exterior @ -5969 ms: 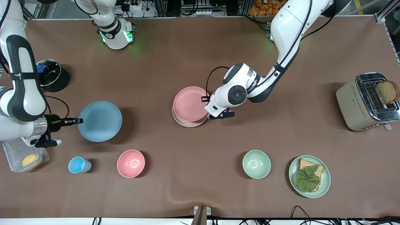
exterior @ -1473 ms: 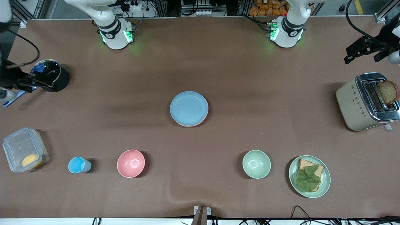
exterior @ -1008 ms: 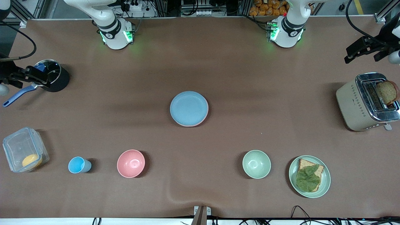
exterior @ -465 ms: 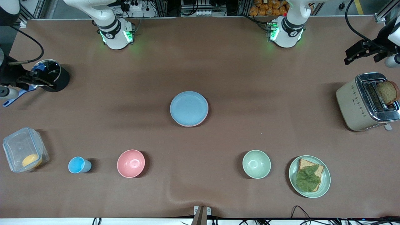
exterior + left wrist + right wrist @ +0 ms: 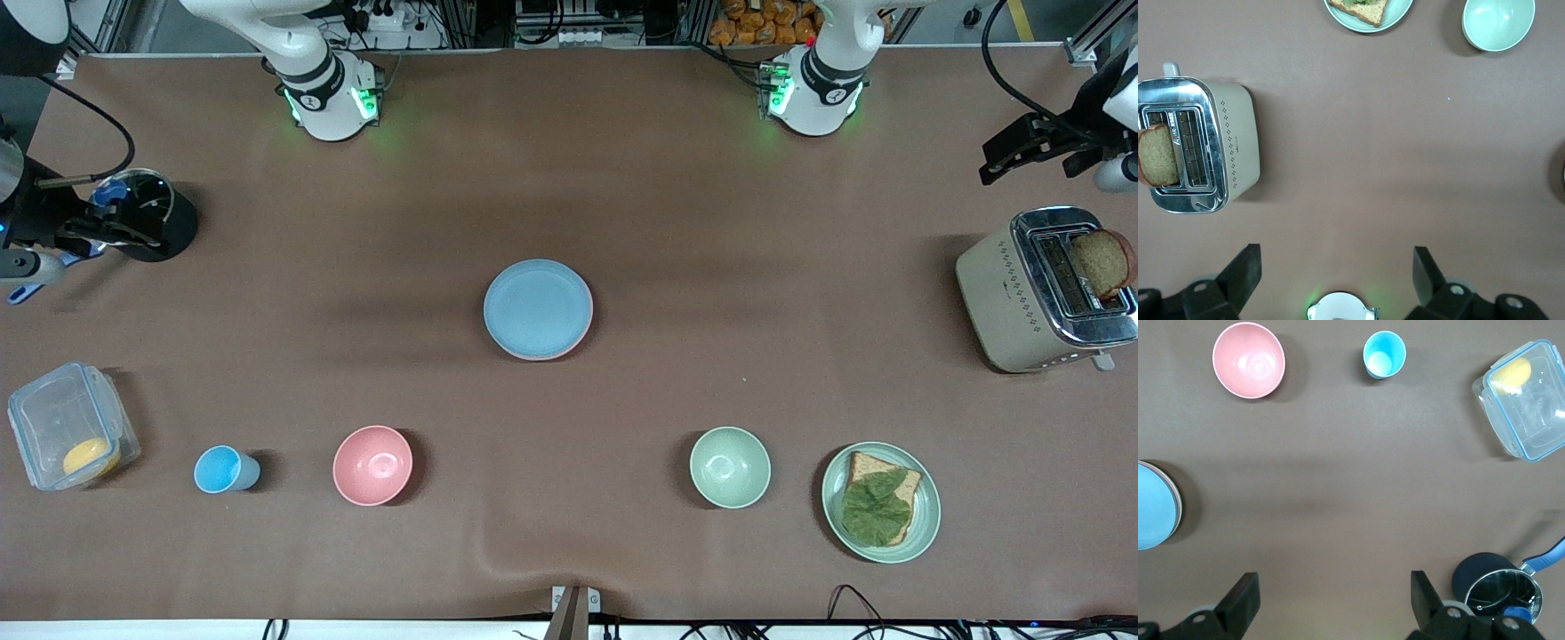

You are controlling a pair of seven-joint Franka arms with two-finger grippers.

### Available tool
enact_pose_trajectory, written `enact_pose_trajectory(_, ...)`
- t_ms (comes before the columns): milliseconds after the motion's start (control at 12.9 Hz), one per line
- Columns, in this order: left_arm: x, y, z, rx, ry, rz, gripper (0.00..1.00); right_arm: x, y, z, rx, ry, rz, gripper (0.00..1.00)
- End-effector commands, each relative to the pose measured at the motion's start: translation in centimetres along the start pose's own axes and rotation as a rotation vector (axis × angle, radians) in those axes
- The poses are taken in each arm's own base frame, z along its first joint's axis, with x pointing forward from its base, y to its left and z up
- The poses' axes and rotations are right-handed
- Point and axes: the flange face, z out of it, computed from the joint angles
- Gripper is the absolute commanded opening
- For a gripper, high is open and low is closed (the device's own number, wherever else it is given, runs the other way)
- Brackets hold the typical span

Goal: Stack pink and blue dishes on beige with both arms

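The light blue plate (image 5: 538,308) lies on top of a stack at the middle of the table. Only a thin rim of the pink plate (image 5: 581,340) shows under it, and the beige plate is hidden beneath both. In the right wrist view the blue plate (image 5: 1153,507) shows at the frame's edge. My left gripper (image 5: 1022,156) hangs open and empty over the left arm's end of the table, near the toaster. My right gripper (image 5: 116,233) hangs open and empty over the right arm's end, by the black pot. Both are well away from the stack.
A toaster (image 5: 1040,289) holds a bread slice. A green plate with bread and a leaf (image 5: 880,502), a green bowl (image 5: 730,467), a pink bowl (image 5: 372,465), a blue cup (image 5: 222,469) and a clear container (image 5: 67,427) line the table's near side. A black pot (image 5: 147,213) stands at the right arm's end.
Six seconds ago the right gripper held the blue plate and the left was at the pink one; now blue lies on the stack and both arms are at the table's ends.
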Motion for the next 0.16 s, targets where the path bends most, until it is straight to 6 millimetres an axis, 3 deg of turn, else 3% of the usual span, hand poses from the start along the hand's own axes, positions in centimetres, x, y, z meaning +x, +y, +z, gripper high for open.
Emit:
enact_pose_trajectory(0,-0.26,0.15,-0.45,0.015,0.007,0.007,1.00,-0.08,-1.02,-0.45,-0.041,-0.001,0.013,1.00)
enact_pose_trajectory(78,-0.21,0.20,-0.38,0.012,0.005,0.009,1.00,-0.13,-1.59,-0.43,-0.045,-0.003,0.005,1.00)
